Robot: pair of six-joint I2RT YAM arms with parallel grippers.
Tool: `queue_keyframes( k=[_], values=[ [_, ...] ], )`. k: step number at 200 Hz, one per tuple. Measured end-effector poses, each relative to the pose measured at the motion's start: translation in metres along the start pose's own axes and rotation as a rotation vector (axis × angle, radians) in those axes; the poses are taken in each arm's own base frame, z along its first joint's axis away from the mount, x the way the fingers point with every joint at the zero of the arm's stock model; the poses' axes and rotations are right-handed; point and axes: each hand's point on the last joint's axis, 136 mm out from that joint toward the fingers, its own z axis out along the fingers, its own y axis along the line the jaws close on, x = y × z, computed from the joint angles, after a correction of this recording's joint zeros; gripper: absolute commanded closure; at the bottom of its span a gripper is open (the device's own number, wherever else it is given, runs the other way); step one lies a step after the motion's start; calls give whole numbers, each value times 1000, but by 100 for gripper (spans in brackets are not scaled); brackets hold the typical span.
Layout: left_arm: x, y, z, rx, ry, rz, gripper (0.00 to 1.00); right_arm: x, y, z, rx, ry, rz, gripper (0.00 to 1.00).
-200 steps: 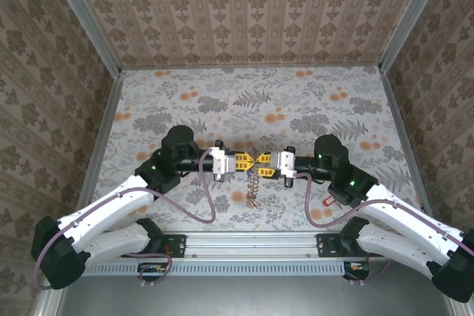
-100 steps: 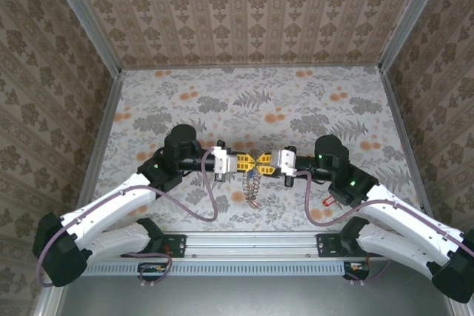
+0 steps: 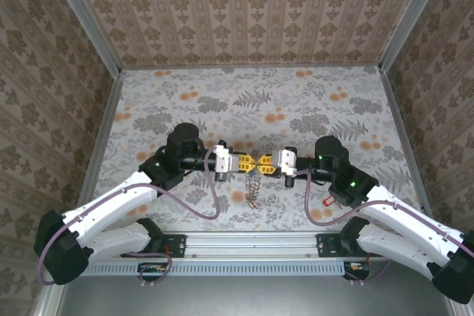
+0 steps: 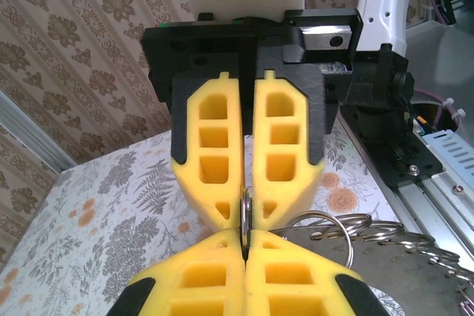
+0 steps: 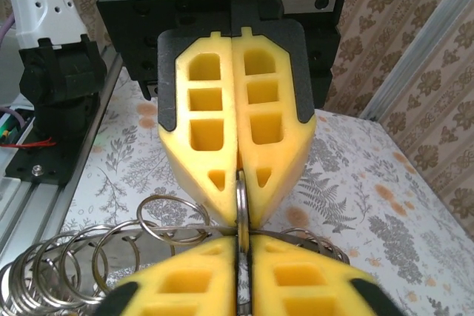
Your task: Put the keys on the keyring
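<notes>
Left claw: clamped shut on keyring.
Right claw: part open around keyring, tips meeting left claw.
Keyring: hangs beneath both claws.

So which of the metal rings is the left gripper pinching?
The ring standing edge-on between its fingertips; the other rings hang loose beside it.

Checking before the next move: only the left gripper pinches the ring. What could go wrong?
1. Left gripper clamps the keyring edge-on, right gripper is part open around it, tips nearly touching: a slight twist may slip it.
2. Its strung rings hang loose below and could swing or snag.
3. The red key lies by the right arm; neither gripper is free for it.
</notes>
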Motion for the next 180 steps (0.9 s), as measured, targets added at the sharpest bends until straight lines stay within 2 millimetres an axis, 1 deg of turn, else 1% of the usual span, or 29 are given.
queue_keyframes(
  k=[25, 39, 60, 70, 92, 97, 109, 117, 145, 153, 169, 180],
  values=[
    [2, 0, 0, 1, 5, -6, 100, 1, 0, 0, 0, 3, 3, 95],
    [2, 0, 0, 1, 5, -6, 100, 1, 0, 0, 1, 3, 3, 88],
    [2, 0, 0, 1, 5, -6, 100, 1, 0, 0, 0, 3, 3, 85],
    [2, 0, 0, 1, 5, -6, 100, 1, 0, 0, 1, 2, 3, 82],
    [3, 0, 0, 0, 8, -9, 100, -4, 0, -2, 7, -17, -10, 84],
    [3, 0, 0, -1, 9, -9, 100, -5, 0, -2, 9, -22, -13, 86],
    [4, 0, 0, -2, 13, -12, 100, -8, 0, -3, 7, -34, -17, 94],
    [4, 1, 0, -3, 14, -12, 100, -8, 0, -3, 6, -37, -19, 97],
    [4, 1, 0, -4, 14, -12, 100, -9, 0, -3, 3, -39, -14, 98],
    [4, 1, 0, -4, 14, -12, 100, -9, 0, -3, 3, -40, -14, 100],
    [4, 1, 0, -4, 14, -12, 100, -9, 0, -3, 3, -39, -14, 100],
    [4, 1, 0, -4, 14, -14, 93, -9, 0, -3, 2, -39, -15, 100]
  ],
)
